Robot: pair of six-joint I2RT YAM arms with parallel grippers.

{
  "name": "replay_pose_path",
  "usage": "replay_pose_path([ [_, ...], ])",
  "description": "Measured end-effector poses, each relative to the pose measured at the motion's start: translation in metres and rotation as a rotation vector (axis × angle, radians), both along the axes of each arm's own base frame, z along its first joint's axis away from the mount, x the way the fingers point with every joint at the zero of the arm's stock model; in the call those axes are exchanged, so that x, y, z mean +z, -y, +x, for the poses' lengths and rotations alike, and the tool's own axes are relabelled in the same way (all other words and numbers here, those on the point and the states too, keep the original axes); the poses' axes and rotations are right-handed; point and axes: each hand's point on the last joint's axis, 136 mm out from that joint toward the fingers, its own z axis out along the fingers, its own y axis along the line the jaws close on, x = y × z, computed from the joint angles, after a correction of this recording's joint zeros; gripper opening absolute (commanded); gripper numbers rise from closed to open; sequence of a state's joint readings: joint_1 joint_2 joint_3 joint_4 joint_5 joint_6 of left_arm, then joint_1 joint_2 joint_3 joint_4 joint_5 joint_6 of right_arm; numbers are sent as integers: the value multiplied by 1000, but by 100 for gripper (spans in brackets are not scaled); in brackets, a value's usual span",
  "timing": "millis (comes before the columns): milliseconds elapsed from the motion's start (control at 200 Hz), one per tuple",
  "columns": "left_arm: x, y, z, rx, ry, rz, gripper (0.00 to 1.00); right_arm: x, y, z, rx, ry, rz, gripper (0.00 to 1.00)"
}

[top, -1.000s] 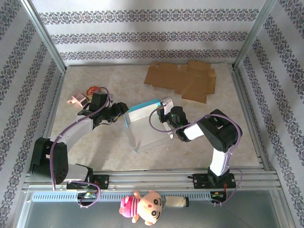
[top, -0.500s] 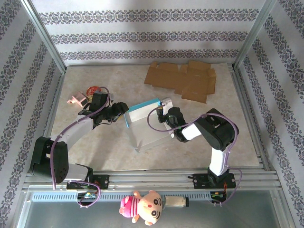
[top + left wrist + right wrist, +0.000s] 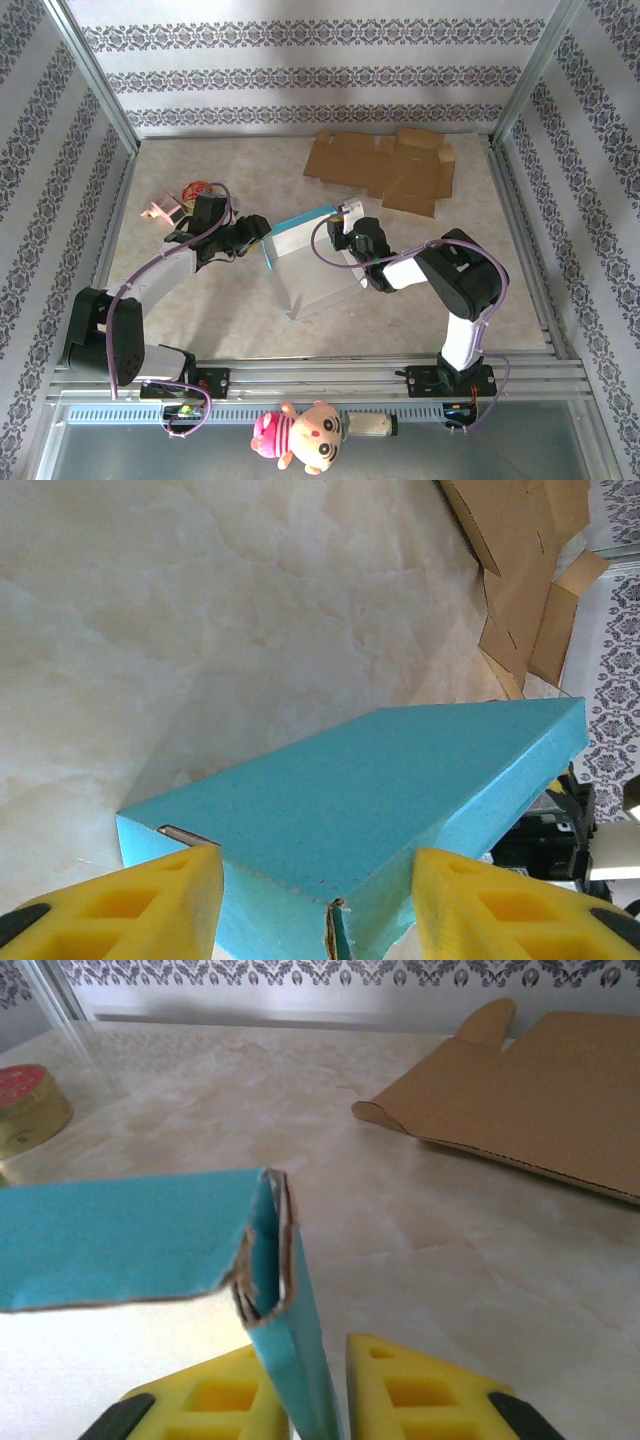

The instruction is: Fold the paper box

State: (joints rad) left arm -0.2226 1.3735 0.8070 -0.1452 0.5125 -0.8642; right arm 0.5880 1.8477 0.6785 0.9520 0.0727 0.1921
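The paper box (image 3: 312, 265), teal outside and white inside, stands open in the middle of the table. My left gripper (image 3: 258, 232) is at its far left corner. In the left wrist view, that teal corner (image 3: 380, 790) points in between my open yellow fingers (image 3: 315, 870), which sit on either side of it. My right gripper (image 3: 350, 232) is at the box's far right corner. The box's right wall (image 3: 290, 1360) stands between its jaws (image 3: 315, 1360), against the left finger (image 3: 215, 1390), with a narrow gap to the right finger (image 3: 420, 1390).
Flat brown cardboard blanks (image 3: 385, 170) lie at the back right, also seen as cardboard (image 3: 530, 1080) beyond the right gripper. A pink object (image 3: 160, 211) and a round tin (image 3: 197, 188) sit at the left. A plush doll (image 3: 300, 435) lies in front of the near rail.
My right gripper has moved slightly toward the far side along the box's right wall, and its jaws have eased apart a little. The left arm has not moved.
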Motion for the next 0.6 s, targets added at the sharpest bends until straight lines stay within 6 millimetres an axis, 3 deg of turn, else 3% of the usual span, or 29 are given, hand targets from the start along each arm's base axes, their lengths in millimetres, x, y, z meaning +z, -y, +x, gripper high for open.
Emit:
replay_pose_path([
  [175, 0, 0, 0, 0, 1, -1, 52, 1, -4, 2, 27, -18, 10, 0],
  [320, 0, 0, 0, 0, 2, 0, 53, 2, -6, 2, 36, -30, 17, 0],
  [490, 1, -4, -2, 3, 8, 23, 79, 2, -7, 2, 40, -36, 10, 0],
  [600, 11, -10, -6, 16, 40, 53, 86, 13, -4, -3, 67, -30, -5, 0],
])
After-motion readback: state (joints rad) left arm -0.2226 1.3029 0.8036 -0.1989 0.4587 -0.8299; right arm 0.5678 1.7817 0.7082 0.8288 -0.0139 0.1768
